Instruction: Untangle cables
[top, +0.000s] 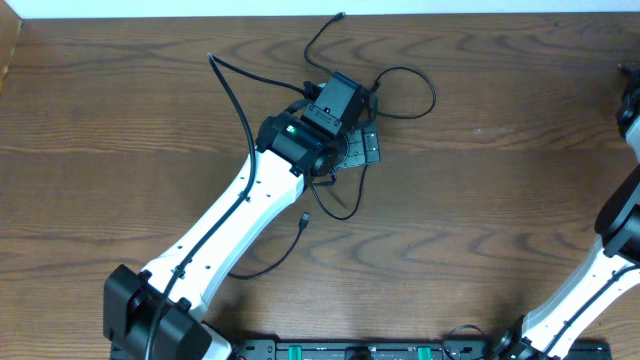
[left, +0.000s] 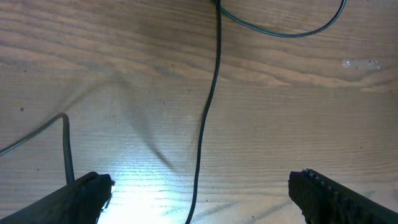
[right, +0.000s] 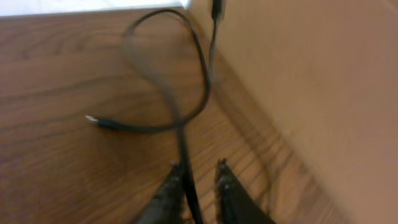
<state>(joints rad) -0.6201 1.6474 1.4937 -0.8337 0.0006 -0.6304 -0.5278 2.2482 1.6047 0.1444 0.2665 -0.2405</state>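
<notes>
L gripper (left: 199, 183) is hovering wide open, straddling a black cable (left: 211, 93) on the table (left: 311, 124), prob. lining up a pick. R gripper (right: 198, 168), jaws barely parted, is sitting astride another black cord (right: 202, 87) by the side wall (right: 311, 93), not pinching it.

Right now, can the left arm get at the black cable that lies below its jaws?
Probably yes. The left arm hangs over the table with jaws wide open, and the black cable runs between them in the wrist view, with nothing covering it.
</notes>
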